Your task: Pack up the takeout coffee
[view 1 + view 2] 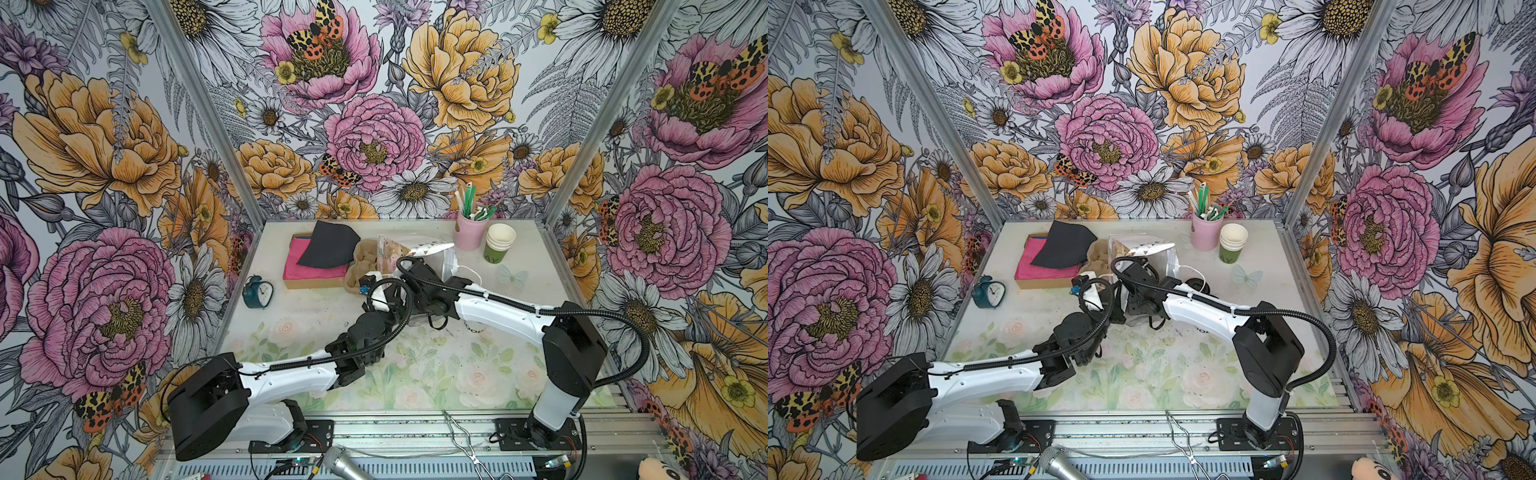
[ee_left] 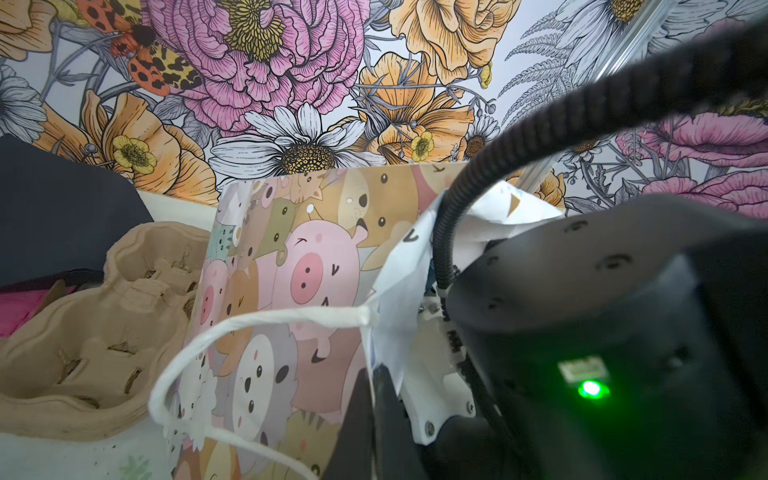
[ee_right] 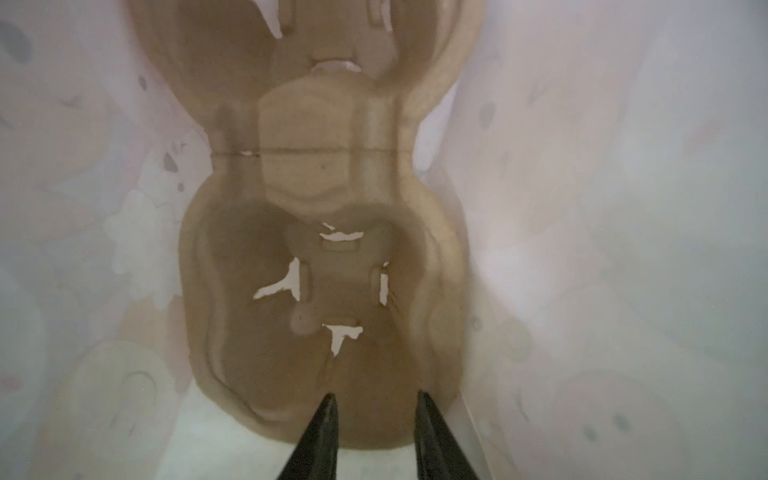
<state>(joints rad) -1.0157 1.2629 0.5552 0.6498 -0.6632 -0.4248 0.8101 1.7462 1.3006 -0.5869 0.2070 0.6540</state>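
The takeout coffee [image 1: 475,328] is almost fully hidden. In both top views only a small whitish patch with dark letters shows, a little right of the middle of the frame. It lies just under the right forearm [image 1: 498,311], on the table [image 1: 316,316]. I cannot tell if the cup stands or lies.

Above it in the frame, the paper bag [image 1: 419,245] with cartoon animals stands open. The right gripper [image 3: 374,397] is down inside this bag. In the right wrist view its two fingers are apart with nothing between them, above a brown cup carrier [image 3: 324,249] on the bottom of the bag. The left gripper [image 2: 376,374] is closed tightly on the white upper edge of the bag, and a white handle [image 2: 249,328] loops free beside it.

A second carrier [image 1: 361,262] lies just beside the bag, at its left. Further left are the pink and black napkins [image 1: 320,262] and a small teal clock [image 1: 257,293]. At the upper right of the table stand a pink cup of straws [image 1: 469,235] and a stack of lidless cups [image 1: 498,243], close together.
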